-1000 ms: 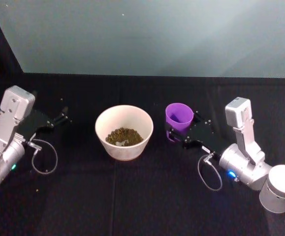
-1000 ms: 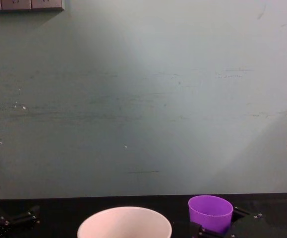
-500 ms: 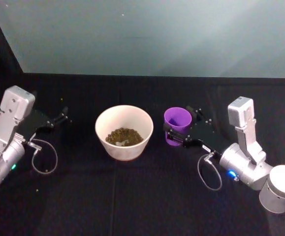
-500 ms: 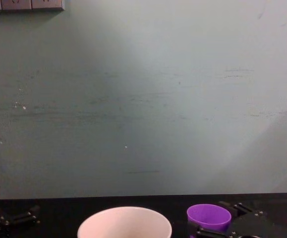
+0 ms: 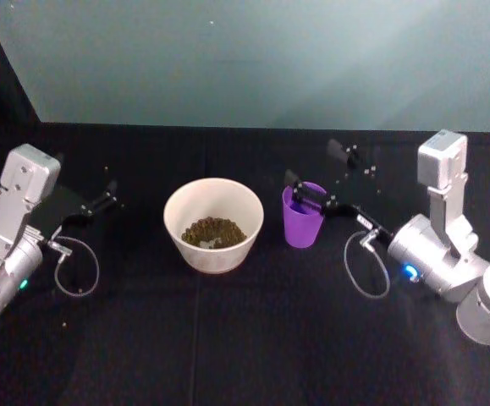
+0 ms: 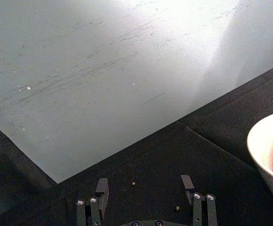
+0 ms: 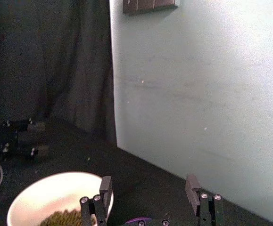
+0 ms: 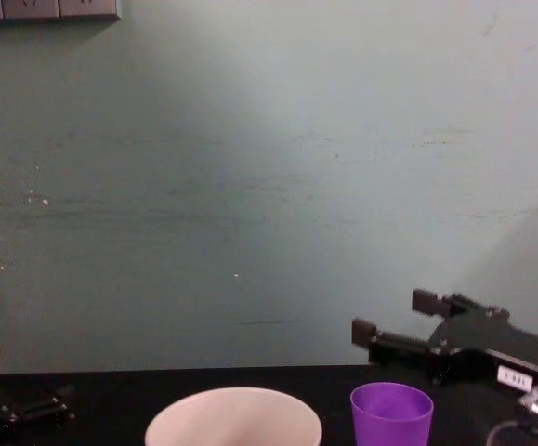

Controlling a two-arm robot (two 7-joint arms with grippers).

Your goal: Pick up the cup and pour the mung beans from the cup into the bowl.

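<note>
The purple cup stands upright on the black table just right of the white bowl, free of any grip. Mung beans lie in the bowl's bottom. My right gripper hangs open above and slightly behind the cup, touching nothing. From the chest it shows above the cup as the right gripper, beside the bowl. In the right wrist view the right gripper is wide open over a sliver of the cup. My left gripper rests open at the left.
In the left wrist view the open left gripper points at the wall, with the bowl at the edge and two loose beans on the cloth. A pale green wall closes the table's far side.
The right gripper lowered the cup onto the table beside the bowl, opened and let it go, then rose. The left arm has stayed put.
</note>
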